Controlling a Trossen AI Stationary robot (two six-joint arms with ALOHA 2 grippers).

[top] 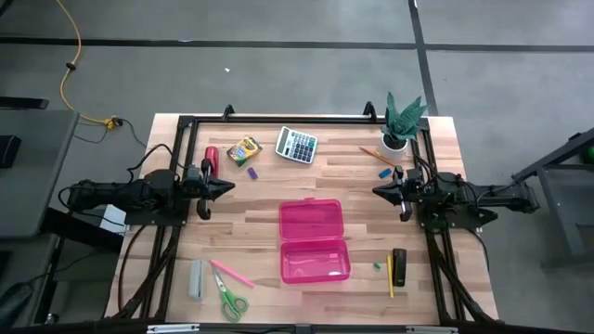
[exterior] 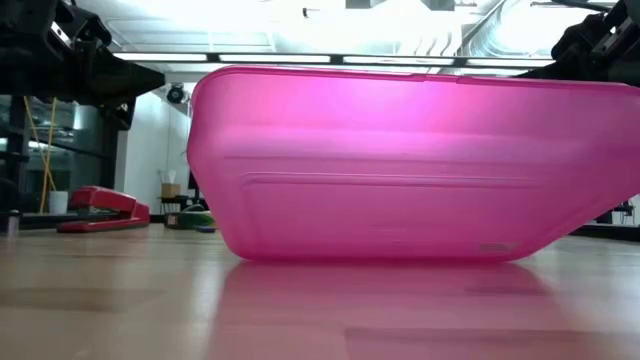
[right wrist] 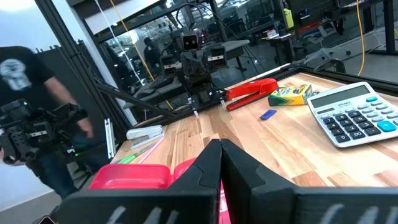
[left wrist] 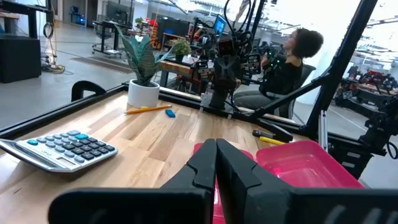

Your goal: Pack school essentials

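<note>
Yellow-green crayon box (top: 245,149) sits just ahead of our left gripper (top: 225,186), toward the far edge, long axis diagonal; fingers pressed together, holding nothing. Right gripper (top: 379,191) waits likewise closed, well apart. We judge left arm nearer

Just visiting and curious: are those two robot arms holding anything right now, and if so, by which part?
Nothing is held. The left pincer and right pincer are both shut on nothing, hovering at the table's sides, apart from the pink case.
</note>
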